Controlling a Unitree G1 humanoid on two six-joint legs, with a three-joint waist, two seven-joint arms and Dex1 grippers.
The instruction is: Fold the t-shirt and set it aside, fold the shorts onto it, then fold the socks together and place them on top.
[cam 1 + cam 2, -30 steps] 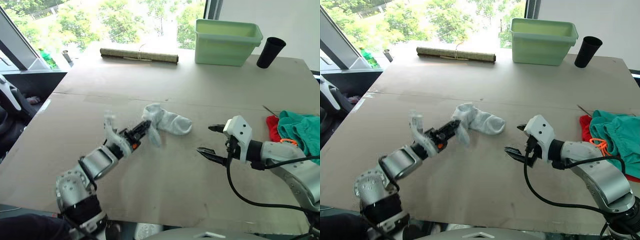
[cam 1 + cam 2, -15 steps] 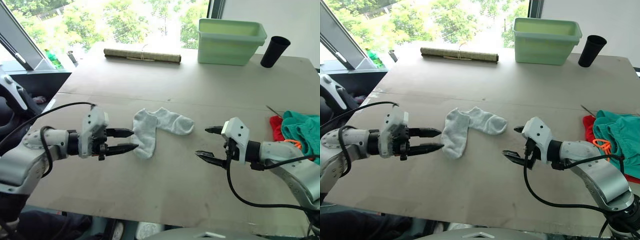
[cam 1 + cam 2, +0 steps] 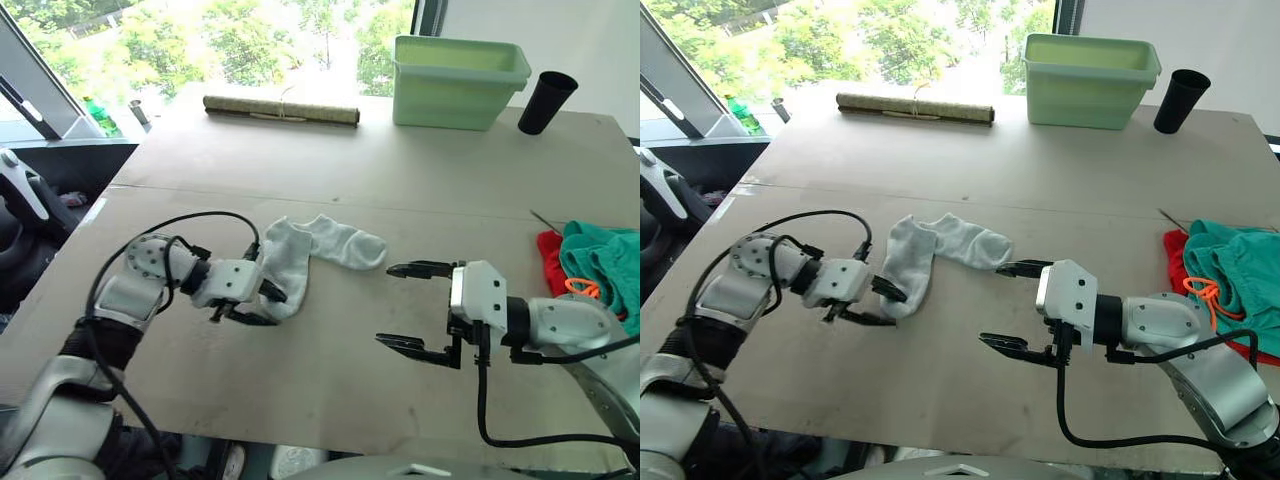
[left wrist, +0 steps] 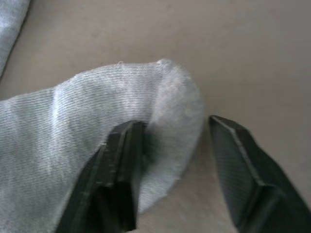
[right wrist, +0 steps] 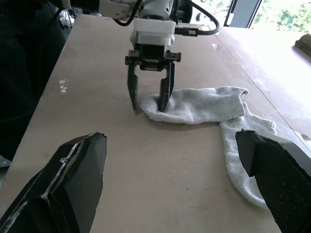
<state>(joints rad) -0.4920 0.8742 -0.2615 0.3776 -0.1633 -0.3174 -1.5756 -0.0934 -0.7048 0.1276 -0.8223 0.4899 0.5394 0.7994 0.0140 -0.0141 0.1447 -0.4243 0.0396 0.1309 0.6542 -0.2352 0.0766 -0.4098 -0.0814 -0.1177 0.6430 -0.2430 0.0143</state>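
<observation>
Brown tabletop with laundry and clutter.
Grey socks lie mid-table; teal shorts on the red t-shirt at the right edge; green bin, black cup and rolled mat at the far side.

Big tan cardboard-topped table; pale green plastic bin at 1 o'clock, black cup beside; window w/ sunlit trees at 12.

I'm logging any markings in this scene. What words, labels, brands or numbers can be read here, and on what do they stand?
None can be read: no print shows on the socks, the shorts, the t-shirt, the green bin, the black cup or the rolled mat.
</observation>
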